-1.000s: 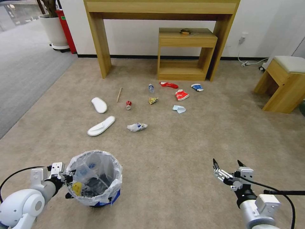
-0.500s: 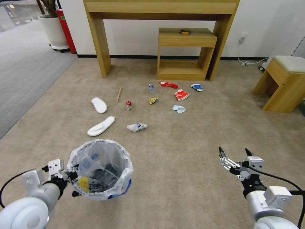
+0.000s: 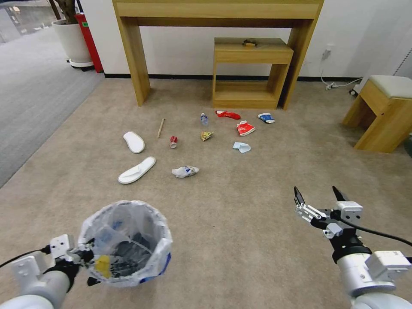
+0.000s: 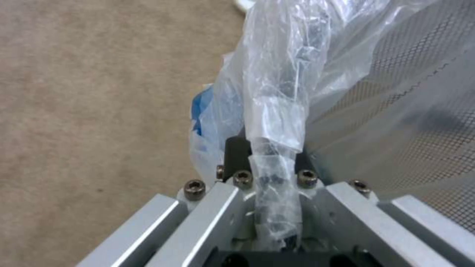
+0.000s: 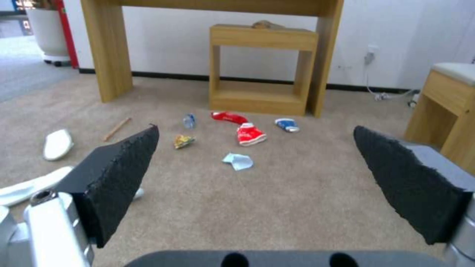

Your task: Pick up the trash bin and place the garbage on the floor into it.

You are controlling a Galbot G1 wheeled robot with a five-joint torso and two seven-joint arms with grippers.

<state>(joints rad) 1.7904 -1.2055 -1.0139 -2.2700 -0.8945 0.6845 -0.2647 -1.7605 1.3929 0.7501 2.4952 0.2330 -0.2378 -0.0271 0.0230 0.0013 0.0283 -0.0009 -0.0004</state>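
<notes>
Left gripper (image 3: pixel 83 256) is low on the robot's left, clamped on the rim of the trash bin (image 3: pixel 125 244) w/ the crinkly white liner bunched between its fingers; the left wrist view shows the plastic pinched right at the finger roots, mesh bin wall beside it. The bin looks tipped a bit toward the arm, blue showing at its lower edge, something yellow and dark scraps inside. Can't tell from here if its base touches the carpet (image 3: pixel 240 201) or hangs just off it.

Right gripper (image 3: pixel 319 198) is out front on the robot's right, above bare carpet, jaws spread wide, nothing between them. Its black pads (image 5: pixel 124 174) frame the litter in the right wrist view.

Garbage is all farther out on the carpet, well apart from both grippers, approx. in the middle of the room in front of the wooden tables. Two white slippers (image 3: pixel 136 170) on the left, a wooden stick (image 3: pixel 161 127) just beyond them, red can (image 3: pixel 173 141) beside it. Crumpled pale wrapper (image 3: pixel 185 171) lies nearest the bin. Clear bottle (image 3: pixel 204 119), yellow wrapper (image 3: pixel 206 135), two red wrappers (image 3: pixel 245 128), a blue one (image 3: pixel 266 117) and a pale blue tissue (image 3: pixel 242 147) are scattered nearer the small table (image 3: pixel 252 56).
</notes>
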